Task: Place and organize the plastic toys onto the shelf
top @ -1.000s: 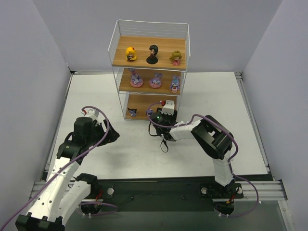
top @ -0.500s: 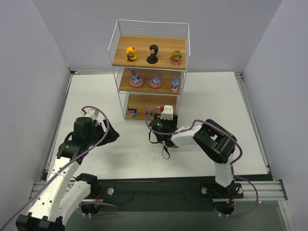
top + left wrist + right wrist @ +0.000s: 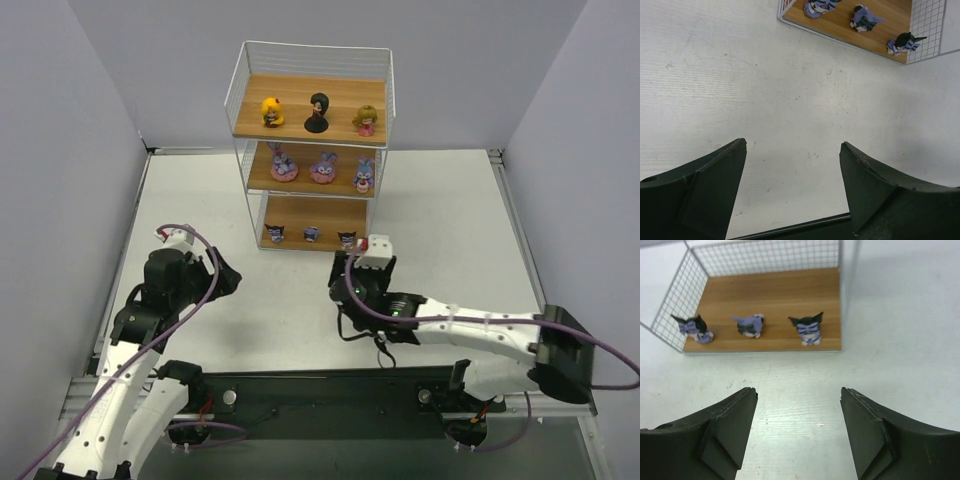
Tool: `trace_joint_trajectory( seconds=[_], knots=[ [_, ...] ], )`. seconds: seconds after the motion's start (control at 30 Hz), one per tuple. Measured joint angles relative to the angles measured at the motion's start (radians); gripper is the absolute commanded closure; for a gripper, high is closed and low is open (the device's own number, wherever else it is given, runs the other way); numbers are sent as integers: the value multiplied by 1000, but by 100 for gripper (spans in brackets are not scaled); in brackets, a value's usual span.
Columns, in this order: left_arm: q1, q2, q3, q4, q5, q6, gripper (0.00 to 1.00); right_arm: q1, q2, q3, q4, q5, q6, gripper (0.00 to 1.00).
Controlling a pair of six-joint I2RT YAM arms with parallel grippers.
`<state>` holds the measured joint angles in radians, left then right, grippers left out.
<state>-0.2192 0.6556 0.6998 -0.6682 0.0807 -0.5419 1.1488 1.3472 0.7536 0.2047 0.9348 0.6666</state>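
The shelf (image 3: 340,95) stands at the back of the table with plastic toys on every tier. On top are a yellow doll (image 3: 271,111), a black doll (image 3: 318,113) and an olive-pink doll (image 3: 366,121). Three purple-pink bunnies (image 3: 324,167) fill the middle board. Three dark blue figures (image 3: 690,326) (image 3: 751,324) (image 3: 807,329) stand in a row on the bottom board (image 3: 775,295). My right gripper (image 3: 798,390) is open and empty over the bare table, just in front of that tier. My left gripper (image 3: 793,143) is also open and empty, left of the shelf (image 3: 850,35).
Grey walls close in the white table (image 3: 450,210) on the left, right and back. A black rail (image 3: 330,395) with both arm bases runs along the near edge. The right arm (image 3: 480,330) lies stretched low across the front right of the table.
My right gripper has opened and drawn back from the bottom tier, leaving a third dark blue figure standing there. Its arm now lies stretched out low. The left arm barely shifted.
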Motion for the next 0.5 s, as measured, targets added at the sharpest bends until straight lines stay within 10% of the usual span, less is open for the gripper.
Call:
trace_joint_trajectory(
  seconds=[0.5],
  knots=[
    [0, -86, 0, 1, -42, -4, 14, -3, -774, -4, -748, 41, 227, 25]
  ],
)
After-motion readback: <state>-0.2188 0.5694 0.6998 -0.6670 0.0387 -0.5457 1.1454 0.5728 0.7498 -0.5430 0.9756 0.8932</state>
